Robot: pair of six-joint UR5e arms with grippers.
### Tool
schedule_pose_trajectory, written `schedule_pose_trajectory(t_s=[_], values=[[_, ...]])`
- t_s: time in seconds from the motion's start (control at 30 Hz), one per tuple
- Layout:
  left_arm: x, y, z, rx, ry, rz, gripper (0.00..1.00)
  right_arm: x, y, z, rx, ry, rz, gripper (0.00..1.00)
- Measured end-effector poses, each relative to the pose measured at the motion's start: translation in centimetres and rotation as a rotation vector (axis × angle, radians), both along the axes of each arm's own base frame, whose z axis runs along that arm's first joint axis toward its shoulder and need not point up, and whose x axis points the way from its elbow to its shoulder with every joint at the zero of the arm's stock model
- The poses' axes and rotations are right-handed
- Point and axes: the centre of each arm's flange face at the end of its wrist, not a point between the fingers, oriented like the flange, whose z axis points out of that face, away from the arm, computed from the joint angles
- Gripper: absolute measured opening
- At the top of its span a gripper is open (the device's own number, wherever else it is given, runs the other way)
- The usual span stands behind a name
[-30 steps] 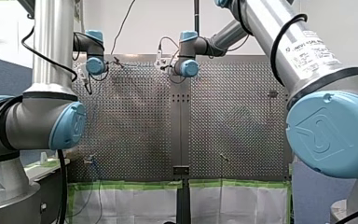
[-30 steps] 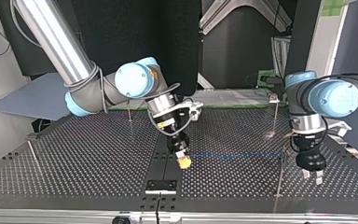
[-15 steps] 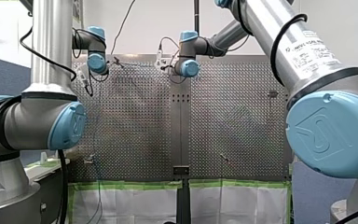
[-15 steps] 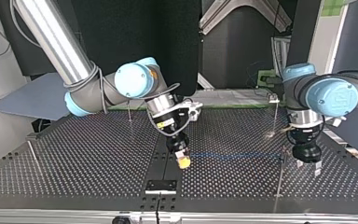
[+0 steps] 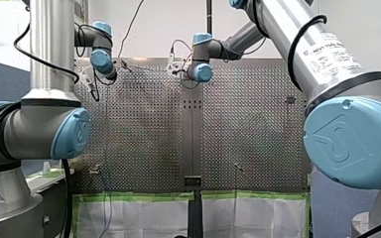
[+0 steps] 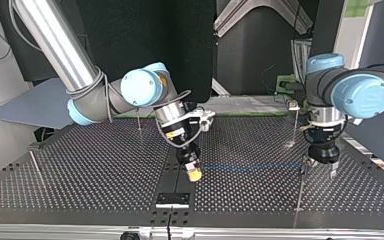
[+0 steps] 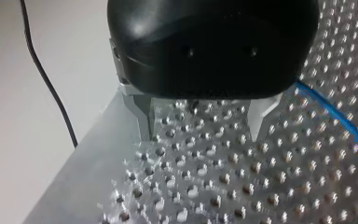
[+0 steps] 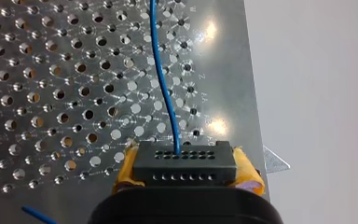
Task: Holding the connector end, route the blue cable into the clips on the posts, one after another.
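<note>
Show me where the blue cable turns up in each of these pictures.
Front view: too thin to pick out with certainty.
Top view: the blue cable stretches level from my right tool toward a post at the view's right.
Left wrist view: it slants beside my open left tool, not between its fingers.
Right wrist view: it leaves the black connector clamped in my right tool.
Shared landmark: the perforated table.

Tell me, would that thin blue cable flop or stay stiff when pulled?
Probably floppy: the blue cable wavers in soft bends leaving the connector. Likely light, being so thin. Pulled taut it seems to straighten, as its level run across the table suggests.
</note>
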Motion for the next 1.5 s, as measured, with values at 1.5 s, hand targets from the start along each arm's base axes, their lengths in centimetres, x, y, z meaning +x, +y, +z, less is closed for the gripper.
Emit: schedule_pose_trajectory(t_s=[1.5], values=[[-9.3,-5.4,5.0,0.152,0.025,-0.073,1.0,-0.1,-0.3,-0.3,0.016,-0.008,-0.001,0.0]])
